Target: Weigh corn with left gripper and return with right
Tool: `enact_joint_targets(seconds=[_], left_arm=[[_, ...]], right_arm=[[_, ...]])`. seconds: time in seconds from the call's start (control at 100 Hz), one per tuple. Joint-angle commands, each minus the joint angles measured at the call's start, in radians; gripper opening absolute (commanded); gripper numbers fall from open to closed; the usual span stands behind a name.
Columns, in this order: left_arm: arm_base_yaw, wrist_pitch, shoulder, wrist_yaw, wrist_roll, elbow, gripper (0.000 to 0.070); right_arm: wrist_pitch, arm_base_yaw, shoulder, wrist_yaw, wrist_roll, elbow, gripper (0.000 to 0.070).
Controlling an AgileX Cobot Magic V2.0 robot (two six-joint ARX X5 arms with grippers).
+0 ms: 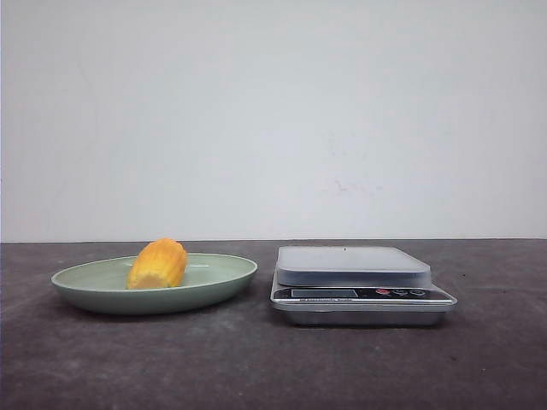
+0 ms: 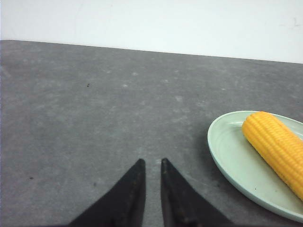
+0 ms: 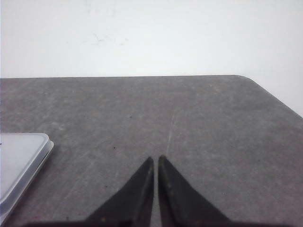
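A stubby yellow-orange corn [image 1: 157,264] cob lies on its side in a shallow pale-green plate [image 1: 218,286], just beside a silver digital kitchen scale [image 1: 359,284] on the dark grey table [image 1: 256,367], apparently staged for weighing. Its long axis runs obliquely front to back, paler cut end toward the front camera. The left gripper [image 2: 151,165] and right gripper [image 3: 155,162] hover over bare tabletop, jaws nearly together and holding nothing.

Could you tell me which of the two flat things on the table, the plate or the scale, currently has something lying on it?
The green plate, left of the scale: the corn lies on it, whereas the scale's platform is bare.
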Motion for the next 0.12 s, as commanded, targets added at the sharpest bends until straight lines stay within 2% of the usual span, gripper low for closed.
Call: enact_joint_targets(seconds=[0.0,0.11], left_arm=[[0.002,0.011,-0.001,0.000,0.009,-0.016,0.0016],[0.002,0.011,-0.001,0.000,0.009,-0.016,0.0016]], right_arm=[[0.014,0.001,-0.002,0.000,0.005,-0.004,0.0012],[0.014,0.001,-0.002,0.000,0.005,-0.004,0.0012]])
